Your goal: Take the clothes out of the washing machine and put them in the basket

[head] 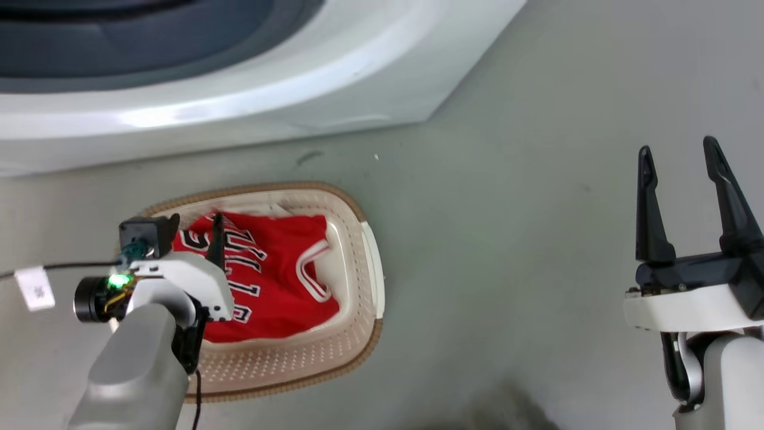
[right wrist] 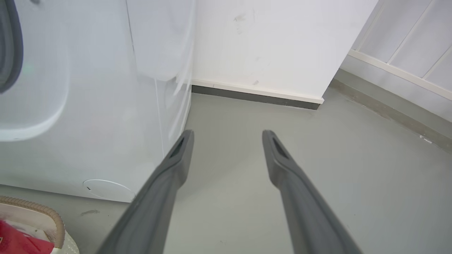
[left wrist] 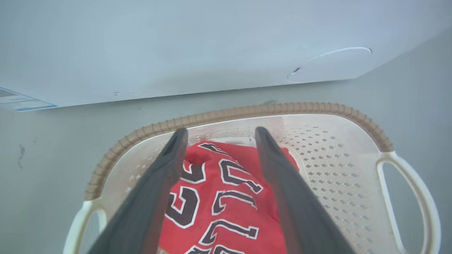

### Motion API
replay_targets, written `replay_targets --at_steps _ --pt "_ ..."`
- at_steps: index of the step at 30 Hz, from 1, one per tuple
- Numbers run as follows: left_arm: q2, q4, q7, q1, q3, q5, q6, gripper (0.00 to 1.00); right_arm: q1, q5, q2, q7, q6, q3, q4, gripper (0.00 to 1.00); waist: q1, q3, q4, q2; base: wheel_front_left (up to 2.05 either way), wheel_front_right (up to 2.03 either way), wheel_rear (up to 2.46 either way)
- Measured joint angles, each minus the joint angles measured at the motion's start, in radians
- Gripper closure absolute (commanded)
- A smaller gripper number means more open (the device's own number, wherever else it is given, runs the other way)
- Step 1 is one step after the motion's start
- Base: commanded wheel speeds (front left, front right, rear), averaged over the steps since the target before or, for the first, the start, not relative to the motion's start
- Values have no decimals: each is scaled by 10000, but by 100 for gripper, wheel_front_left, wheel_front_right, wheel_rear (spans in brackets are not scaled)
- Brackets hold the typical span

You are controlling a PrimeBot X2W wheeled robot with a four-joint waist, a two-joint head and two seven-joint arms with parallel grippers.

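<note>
Left fingers [left wrist: 152,197] and right fingers [right wrist: 300,197] are dark, smooth and matt. Between the left pair the clothes [left wrist: 226,183] are matt red cloth. Around them the basket [left wrist: 328,158] is cream perforated plastic with a ribbed brown rim. Beyond their tips the washing machine [left wrist: 176,53] is glossy white. Below the right fingers the floor [right wrist: 317,158] is matt grey.

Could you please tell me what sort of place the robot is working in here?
Probably a laundry area, or a mock-up of one: a white washing machine on a grey floor, a laundry basket holding a red jersey, and plain white walls.
</note>
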Motion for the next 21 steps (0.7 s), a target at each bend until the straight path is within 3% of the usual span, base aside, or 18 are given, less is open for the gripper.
replay_targets --at_steps 6,14,21 --pt "-184 -2209 0 1329 1429 324 6 0 392 -238 0 0 0 -142 221 0 -1 -1380 364 0 0 0 0" --pt "-959 -5532 0 3258 3603 1239 -132 0 1037 -334 0 0 0 -217 437 0 -2 -3169 881 0 0 0 0" --pt "-1737 -7835 0 4755 4326 2529 -541 0 1600 -355 0 0 0 -199 558 0 -3 -4427 1248 0 0 0 0"
